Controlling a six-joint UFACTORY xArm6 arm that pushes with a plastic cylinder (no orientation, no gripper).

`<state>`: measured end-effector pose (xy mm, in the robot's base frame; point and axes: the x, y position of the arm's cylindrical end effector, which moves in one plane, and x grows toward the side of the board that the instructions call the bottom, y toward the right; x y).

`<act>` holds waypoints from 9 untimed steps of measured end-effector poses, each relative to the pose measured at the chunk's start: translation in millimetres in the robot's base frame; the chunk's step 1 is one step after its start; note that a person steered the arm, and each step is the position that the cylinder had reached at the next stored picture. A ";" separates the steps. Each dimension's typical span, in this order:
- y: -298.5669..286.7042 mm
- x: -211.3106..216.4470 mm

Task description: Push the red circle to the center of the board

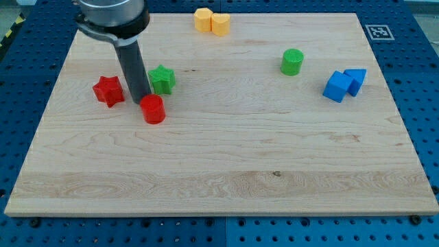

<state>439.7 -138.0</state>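
The red circle (153, 109), a short red cylinder, stands on the wooden board (226, 165) left of the middle. My tip (138, 102) is at the lower end of the dark rod, touching or almost touching the red circle's upper left side. A red star (108, 90) lies to the left of the tip. A green star (162, 79) lies just to the right of the rod, above the red circle.
A green cylinder (292, 62) stands at the upper right of the middle. Two blue blocks (336, 87) (356, 79) sit together at the right. Two yellow blocks (202, 19) (221, 24) sit together at the top edge.
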 end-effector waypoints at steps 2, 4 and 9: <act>-0.3 24.7; -0.8 64.3; 58.1 66.6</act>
<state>506.4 -79.9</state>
